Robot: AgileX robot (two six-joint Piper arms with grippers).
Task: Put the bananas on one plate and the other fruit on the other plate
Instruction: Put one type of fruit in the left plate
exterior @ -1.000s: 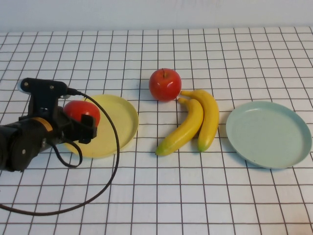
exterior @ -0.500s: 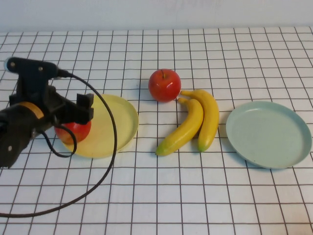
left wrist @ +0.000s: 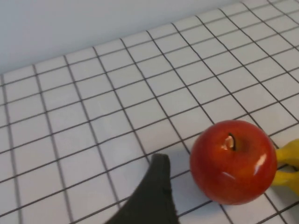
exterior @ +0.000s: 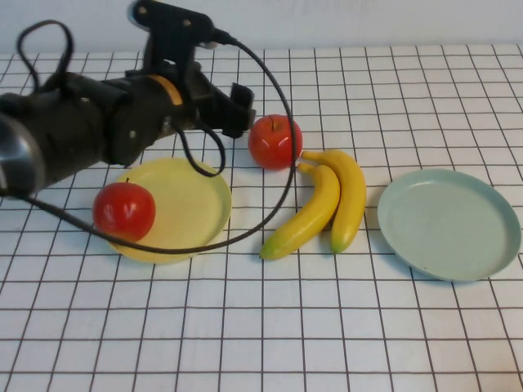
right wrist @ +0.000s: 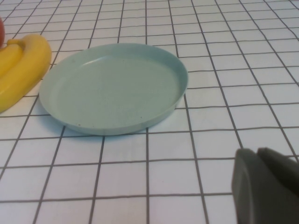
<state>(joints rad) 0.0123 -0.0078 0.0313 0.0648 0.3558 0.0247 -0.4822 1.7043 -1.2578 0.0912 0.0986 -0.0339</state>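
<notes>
The left gripper (exterior: 237, 110), matte black with jaws spread wide and empty, hangs just beside a glossy round red apple (exterior: 275, 141) on the gridded tablecloth (exterior: 261, 327). Another shiny apple (exterior: 124, 211) sits on the shallow yellow plate (exterior: 192, 204). Two smooth curved bananas (exterior: 327, 200) lie between that and the pale blue-green plate (exterior: 449, 223). The right gripper (right wrist: 266, 186) rests closed near that rimmed plate.

One red apple (exterior: 124, 211) on yellow plate (exterior: 196, 196); second apple (exterior: 274, 141) touching two bananas (exterior: 325, 204) side by side; blue-green plate (exterior: 449, 223) bare.
</notes>
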